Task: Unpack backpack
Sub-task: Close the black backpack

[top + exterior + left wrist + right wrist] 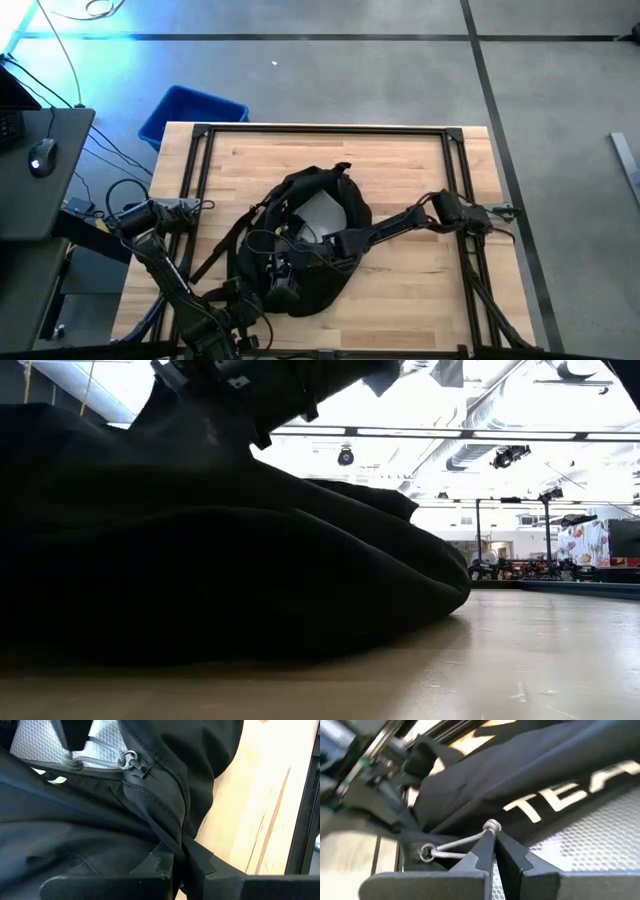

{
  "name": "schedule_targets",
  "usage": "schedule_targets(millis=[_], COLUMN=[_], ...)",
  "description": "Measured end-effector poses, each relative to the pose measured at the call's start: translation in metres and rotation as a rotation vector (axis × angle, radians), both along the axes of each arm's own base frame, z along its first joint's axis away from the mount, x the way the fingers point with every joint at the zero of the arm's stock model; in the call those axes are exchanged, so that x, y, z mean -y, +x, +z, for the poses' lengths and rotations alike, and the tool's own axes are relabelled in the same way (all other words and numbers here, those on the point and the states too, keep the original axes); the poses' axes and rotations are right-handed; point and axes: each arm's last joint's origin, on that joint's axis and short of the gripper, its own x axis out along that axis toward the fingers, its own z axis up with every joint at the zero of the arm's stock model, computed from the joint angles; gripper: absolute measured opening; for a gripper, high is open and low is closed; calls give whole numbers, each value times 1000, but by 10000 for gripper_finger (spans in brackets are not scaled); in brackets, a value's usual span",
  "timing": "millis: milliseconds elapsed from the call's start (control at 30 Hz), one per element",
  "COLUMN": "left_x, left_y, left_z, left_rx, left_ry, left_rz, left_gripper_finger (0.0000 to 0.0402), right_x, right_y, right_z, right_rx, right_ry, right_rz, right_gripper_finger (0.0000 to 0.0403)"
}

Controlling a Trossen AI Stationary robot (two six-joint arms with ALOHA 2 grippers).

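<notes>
as the high view shows, the backpack [300,240] lies mid-table [400,150], both arms on it. low view: it fills the left. left wrist: left gripper [182,865] pinches its fabric. right wrist: right gripper [494,851] pinches a zipper cord [455,846].

open-plan robotics lab, exposed ceiling ducts [470,420], concrete floor [350,80], wooden workbench [400,170]

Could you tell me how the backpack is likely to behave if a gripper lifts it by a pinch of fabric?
The backpack will probably sag and fold instead of lifting as one piece; it lies slumped in soft mounds. Its loose straps would likely trail across the table. The left gripper, pinching a fabric fold, may only tent that layer.
</notes>
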Motion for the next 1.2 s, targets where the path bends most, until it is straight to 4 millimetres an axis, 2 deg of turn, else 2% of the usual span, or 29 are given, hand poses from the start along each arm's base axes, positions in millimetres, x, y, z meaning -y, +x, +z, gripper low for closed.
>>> schedule_targets(millis=[167, 233, 333, 500, 633, 867, 1033, 1200], left_x=[0, 0, 1, 1, 2, 8, 5, 1], left_y=[0, 0, 0, 0, 0, 4, 8, 15], left_z=[0, 0, 0, 0, 0, 0, 0, 0], left_rx=[1, 1, -7, -31, -51, -83, -100, -116], left_ry=[-1, 0, 11, 14, 24, 33, 67, 90], left_rz=[-1, -3, -28, -63, -112, -273, -332, -365], left_gripper_finger=[0, 0, 0, 0, 0, 0, 0, 0], right_x=[5, 6, 8, 9, 8, 5, -14, -32], right_y=[1, 1, 1, 1, 1, 1, -3, -7], right_z=[0, 0, 0, 0, 0, 0, 2, 3], right_rx=[28, 50, 69, 92, 158, 278, 389, 437], right_ry=[-76, -125, -163, -219, -347, -591, -701, -768], right_rz=[190, 250, 320, 367, 496, 698, 833, 863], right_gripper_finger=[3, 15, 54, 140, 184, 187, 178, 177])
